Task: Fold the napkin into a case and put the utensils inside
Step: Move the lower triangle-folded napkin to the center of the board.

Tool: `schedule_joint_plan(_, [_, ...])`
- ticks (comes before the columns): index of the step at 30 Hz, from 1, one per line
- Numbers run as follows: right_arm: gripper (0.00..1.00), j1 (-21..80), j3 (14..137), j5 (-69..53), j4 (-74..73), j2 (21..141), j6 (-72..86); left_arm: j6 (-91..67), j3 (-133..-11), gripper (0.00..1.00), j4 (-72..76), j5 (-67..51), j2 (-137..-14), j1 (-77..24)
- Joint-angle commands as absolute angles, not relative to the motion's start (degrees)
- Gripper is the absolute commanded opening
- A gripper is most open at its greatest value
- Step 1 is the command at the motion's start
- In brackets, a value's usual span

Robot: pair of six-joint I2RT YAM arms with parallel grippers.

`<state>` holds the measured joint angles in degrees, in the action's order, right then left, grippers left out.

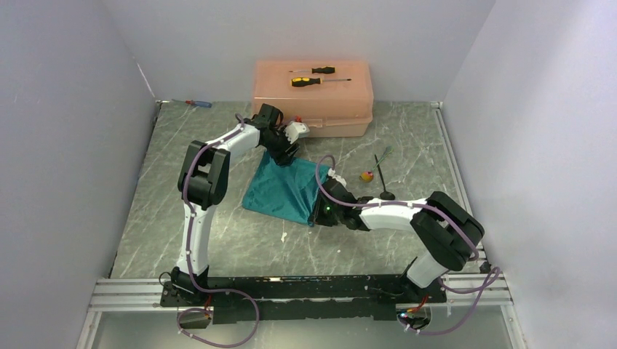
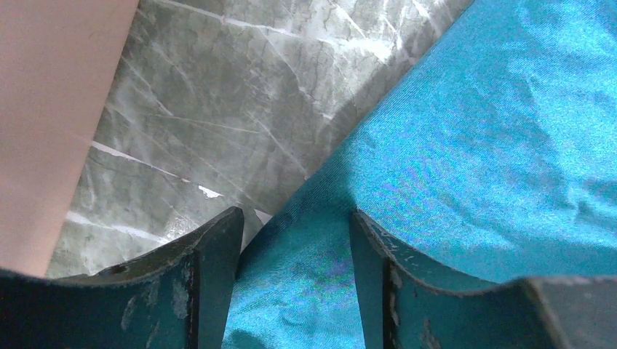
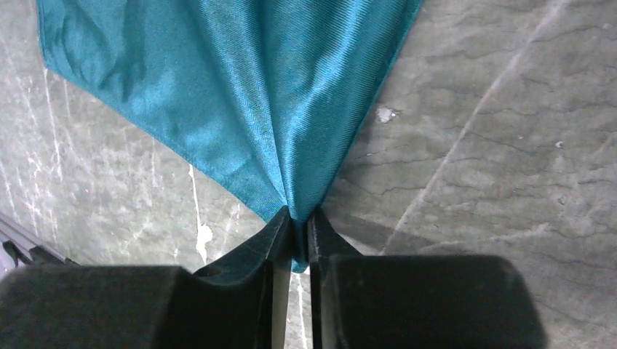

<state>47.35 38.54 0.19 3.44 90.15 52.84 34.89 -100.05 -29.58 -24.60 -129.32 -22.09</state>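
**A:** Nearest the lens, the right gripper [image 3: 295,218]: its fingers are pinched almost together on a corner of the napkin [image 3: 240,94], and the cloth fans out from them in creases.

**B:** From above, that arm is folded at the elbow. Its forearm runs low, pointing to 9 o'clock, and meets the cloth's 5 o'clock corner.

**A:** And the left gripper [image 2: 295,225]?

**B:** Its jaws stand apart, straddling the 12 o'clock corner without clamping it. That arm stands tall, forearm reaching to 2 o'clock, wrist tipped down, near the peach box [image 1: 313,94].

**A:** Utensils?

**B:** The black spoon [image 1: 383,182] lies on the table [image 1: 218,233] at the napkin's 3 o'clock, apart from it.
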Motion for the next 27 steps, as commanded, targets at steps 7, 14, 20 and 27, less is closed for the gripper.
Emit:
schedule_joint_plan(7, [0.01,47.5,37.5,-0.9,-1.7,88.5,50.4,38.0,-93.5,0.57,-30.2,-23.3,-129.0,-22.8])
schedule_joint_plan(14, [0.04,47.6,34.9,-5.5,-3.9,84.7,50.7,36.8,-89.8,0.56,-32.0,-25.5,-125.4,-23.7])
schedule_joint_plan(20, [0.07,49.2,30.3,-8.9,-5.4,79.8,52.4,34.9,-86.2,0.56,-36.1,-28.0,-121.5,-24.4])
schedule_joint_plan(27, [0.16,50.8,29.4,-8.9,-8.1,75.9,52.5,32.4,-80.3,0.56,-35.3,-29.3,-117.1,-26.1])
